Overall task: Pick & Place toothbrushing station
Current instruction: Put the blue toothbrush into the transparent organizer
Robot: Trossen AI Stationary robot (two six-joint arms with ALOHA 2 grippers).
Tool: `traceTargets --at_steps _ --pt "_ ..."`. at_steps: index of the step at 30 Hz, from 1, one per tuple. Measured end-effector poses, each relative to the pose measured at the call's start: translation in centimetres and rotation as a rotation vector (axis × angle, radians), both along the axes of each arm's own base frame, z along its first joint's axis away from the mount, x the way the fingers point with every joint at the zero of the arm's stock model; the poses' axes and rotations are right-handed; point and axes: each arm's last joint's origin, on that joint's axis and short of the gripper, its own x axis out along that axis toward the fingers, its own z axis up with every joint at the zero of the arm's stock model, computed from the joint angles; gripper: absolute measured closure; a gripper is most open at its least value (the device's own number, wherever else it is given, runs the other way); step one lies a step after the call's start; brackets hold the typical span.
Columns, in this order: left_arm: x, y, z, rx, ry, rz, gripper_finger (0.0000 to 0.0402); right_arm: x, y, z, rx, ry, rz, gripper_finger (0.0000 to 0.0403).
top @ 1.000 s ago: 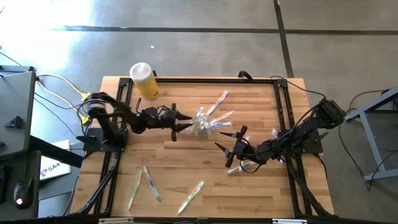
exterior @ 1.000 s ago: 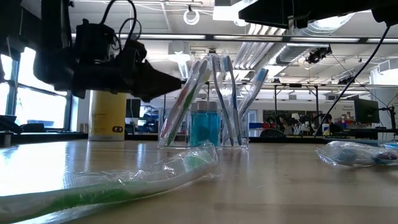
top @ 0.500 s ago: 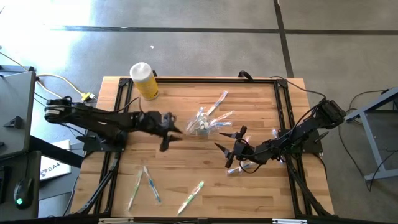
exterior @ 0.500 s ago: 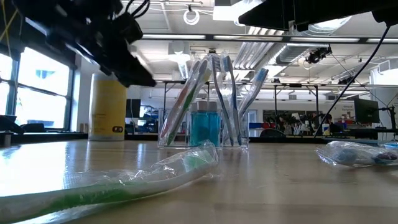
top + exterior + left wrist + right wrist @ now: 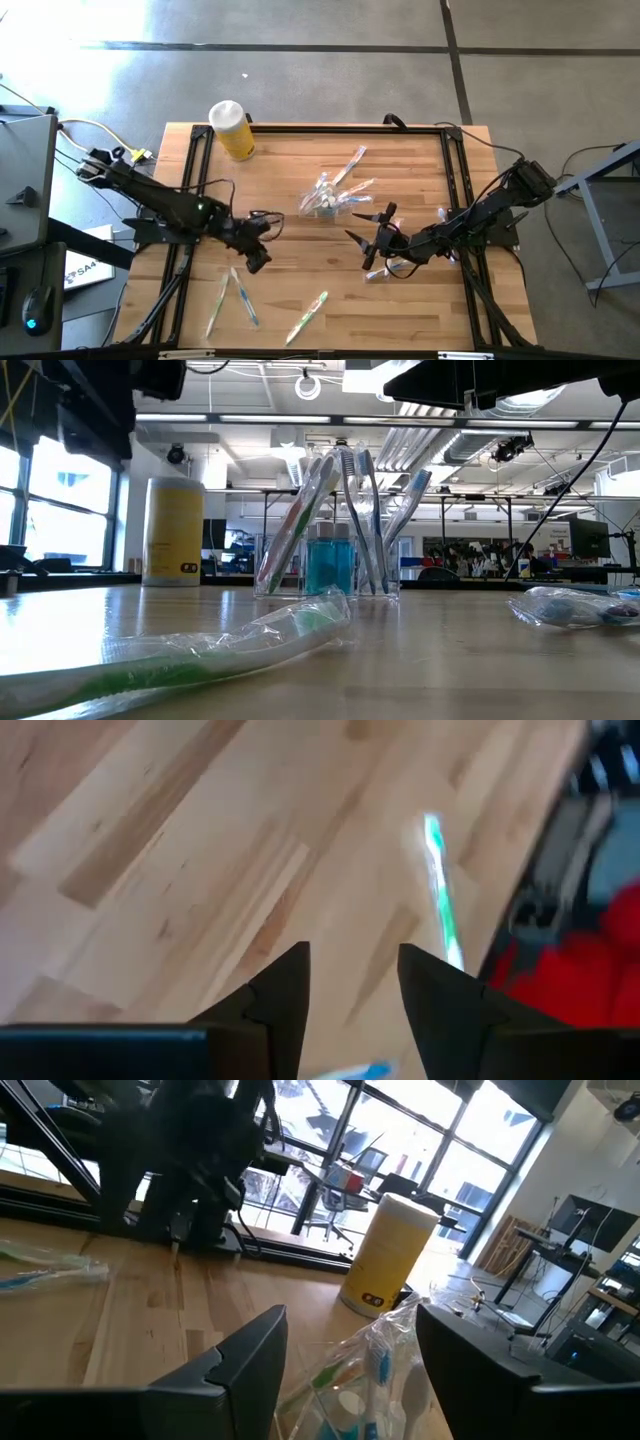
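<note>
The clear container (image 5: 325,200) stands on its base at the table's middle, holding several pastel toothbrushes upright and fanned out; it also shows in the low view (image 5: 330,550). My left gripper (image 5: 257,258) is open and empty, pointing down at the table just above two wrapped toothbrushes (image 5: 232,298). In its wrist view (image 5: 352,970) a green wrapped toothbrush (image 5: 440,890) lies ahead. My right gripper (image 5: 368,230) is open and empty, high over the table to the right of the container, and faces it (image 5: 350,1350).
A yellow bottle with a white cap (image 5: 232,130) stands at the far left. A green wrapped toothbrush (image 5: 306,318) lies near the front edge. A wrapped bundle (image 5: 388,270) lies beside my right gripper. Black rails (image 5: 195,170) run along the table's sides.
My left gripper has drawn back from the container, gone toward the table's near edge and left, and tipped down over the loose wrapped toothbrushes. The container and its toothbrushes have stayed in place. My right arm has kept still.
</note>
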Motion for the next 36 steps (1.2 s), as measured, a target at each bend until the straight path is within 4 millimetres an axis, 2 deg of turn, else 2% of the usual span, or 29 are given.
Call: traceTargets --at_steps 7,13,19,27,36 --pt "-1.7 -4.2 -3.3 -0.221 0.223 0.335 0.0252 0.0 0.1 0.0 -0.001 0.001 0.010 0.0188" --pt "-2.9 -7.8 -4.7 -0.367 0.341 0.473 0.0252 0.0 0.1 0.0 -0.007 0.004 0.031 0.0188" --pt "-4.1 -9.9 -6.3 -0.401 0.449 0.596 0.0252 0.0 0.1 0.0 -0.008 0.005 0.032 0.0188" --pt "-4.4 -10.2 -7.7 -0.350 0.521 0.664 0.0252 0.0 0.2 0.0 -0.003 0.003 0.053 0.0188" --pt "-4.9 -9.4 -8.1 -0.253 0.534 0.732 0.0252 -0.2 0.8 0.0 -0.003 0.003 0.088 0.0188"
